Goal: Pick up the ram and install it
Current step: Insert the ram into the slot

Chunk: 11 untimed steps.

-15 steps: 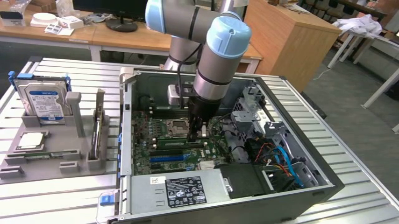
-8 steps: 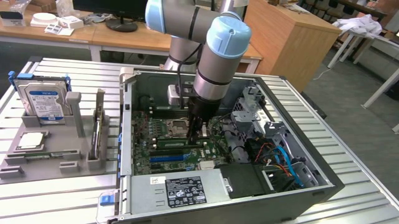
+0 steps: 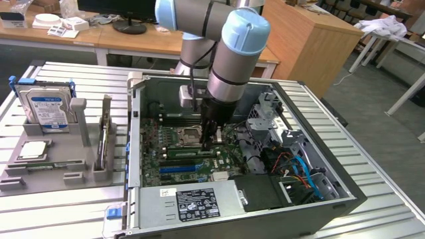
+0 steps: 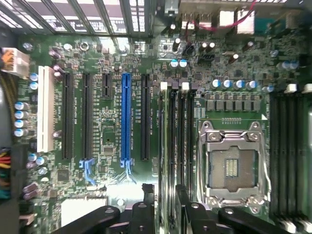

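Claw [image 3: 212, 144] looks open around the ram [image 3: 189, 153], which stands edge-down so the contacts line up with a slot. In the exterior view the ram is at six o'clock of the socket [image 3: 189, 134]. Whether it is seated is unclear. The case [image 3: 319, 214] lies open-side-up on the table [image 3: 66, 214], giving access from above.

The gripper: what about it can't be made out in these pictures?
- Wrist view: the gripper is cut off by the picture's edge.
- Exterior view: its tip, low over the motherboard, is too small to read; the arm hides its upper part.
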Each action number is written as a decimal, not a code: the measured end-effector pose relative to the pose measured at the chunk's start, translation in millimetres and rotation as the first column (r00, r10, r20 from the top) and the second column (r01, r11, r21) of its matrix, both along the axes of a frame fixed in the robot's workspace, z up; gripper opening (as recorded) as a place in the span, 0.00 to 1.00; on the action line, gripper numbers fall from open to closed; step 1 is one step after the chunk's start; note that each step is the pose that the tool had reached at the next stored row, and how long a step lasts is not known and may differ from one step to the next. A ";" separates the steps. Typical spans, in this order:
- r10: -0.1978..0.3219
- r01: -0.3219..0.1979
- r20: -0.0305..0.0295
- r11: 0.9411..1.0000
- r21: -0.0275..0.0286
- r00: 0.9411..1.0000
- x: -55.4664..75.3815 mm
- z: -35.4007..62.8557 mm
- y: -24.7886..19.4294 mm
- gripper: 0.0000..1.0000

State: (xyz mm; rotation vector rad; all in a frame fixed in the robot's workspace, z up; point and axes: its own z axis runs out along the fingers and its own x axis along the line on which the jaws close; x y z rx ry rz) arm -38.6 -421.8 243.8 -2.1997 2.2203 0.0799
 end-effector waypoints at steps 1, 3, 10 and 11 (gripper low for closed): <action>0.000 0.000 0.000 1.000 0.000 1.000 0.0 4.3 0.0 0.31; 0.000 0.000 0.000 1.000 0.000 1.000 0.0 13.5 0.0 0.31; 0.000 0.000 0.000 1.000 0.000 1.000 0.0 45.4 0.0 0.31; 0.000 0.000 0.000 1.000 0.000 1.000 0.0 49.8 0.0 0.31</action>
